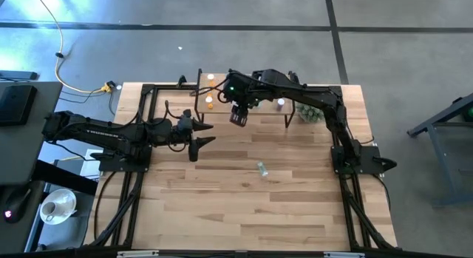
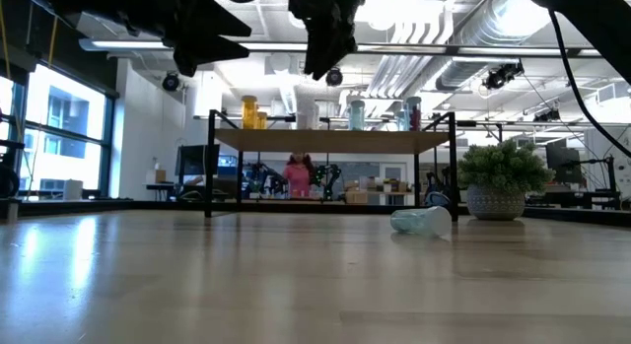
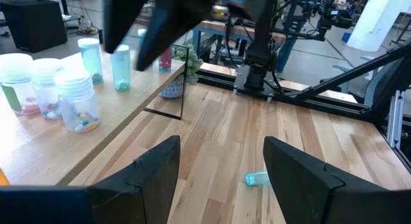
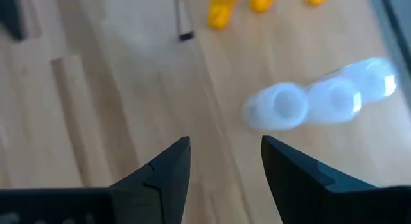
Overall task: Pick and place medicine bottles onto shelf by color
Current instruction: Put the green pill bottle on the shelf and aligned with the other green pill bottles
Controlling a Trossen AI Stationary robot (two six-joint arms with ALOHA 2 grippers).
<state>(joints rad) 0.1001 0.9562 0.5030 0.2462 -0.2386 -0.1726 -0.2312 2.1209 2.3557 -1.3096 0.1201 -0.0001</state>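
Most bottles already on shelf (image 1: 222, 103); one blue bottle (image 1: 261, 168) left on table at 6 o'clock. My right tool (image 1: 238, 117), left tool (image 1: 201, 134): both spread, empty.

Quantities: one shelf (image 2: 330, 140), carrying three orange bottles (image 4: 221, 16) in the right wrist view. One blue-green bottle (image 1: 261, 168) lies on the table (image 1: 222, 206), near the shelf. One potted plant (image 2: 498, 176) beside the shelf.
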